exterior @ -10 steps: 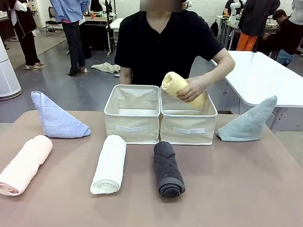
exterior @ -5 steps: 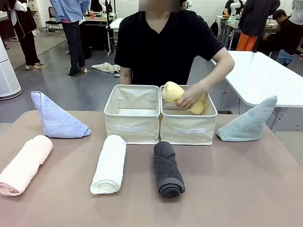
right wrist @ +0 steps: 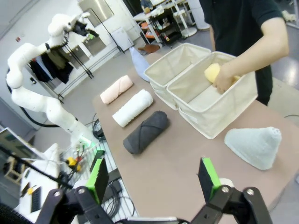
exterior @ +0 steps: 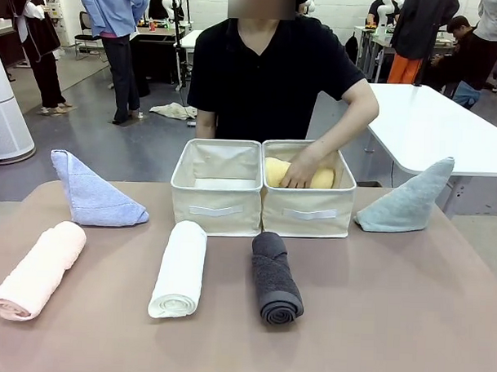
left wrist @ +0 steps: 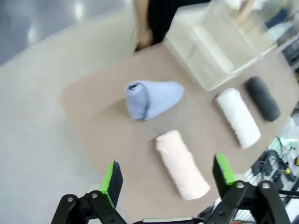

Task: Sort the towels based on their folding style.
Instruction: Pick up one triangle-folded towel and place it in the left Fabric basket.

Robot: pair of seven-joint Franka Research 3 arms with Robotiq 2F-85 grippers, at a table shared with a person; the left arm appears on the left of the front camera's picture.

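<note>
The person's hand (exterior: 302,173) presses a yellow rolled towel (exterior: 275,171) down inside the right cream bin (exterior: 309,214); the same yellow roll (right wrist: 211,72) is in the hand inside that bin in the right wrist view. On the table lie a pink roll (exterior: 40,268), a white roll (exterior: 180,268) and a dark grey roll (exterior: 275,277). A periwinkle triangle fold (exterior: 93,195) stands at the left, a pale teal-grey one (exterior: 408,200) at the right. My left gripper (left wrist: 166,179) hangs open high above the pink roll (left wrist: 182,164). My right gripper (right wrist: 152,177) is open above the table's near right part.
The left cream bin (exterior: 216,209) stands against the right one at the table's far middle. A white table (exterior: 446,132) lies behind on the right, and people stand farther off. My left arm (right wrist: 32,88) rises at the table's near side in the right wrist view.
The person's hand has lowered the yellow roll from above the right bin's rim down into that bin. Both grippers stay open.
</note>
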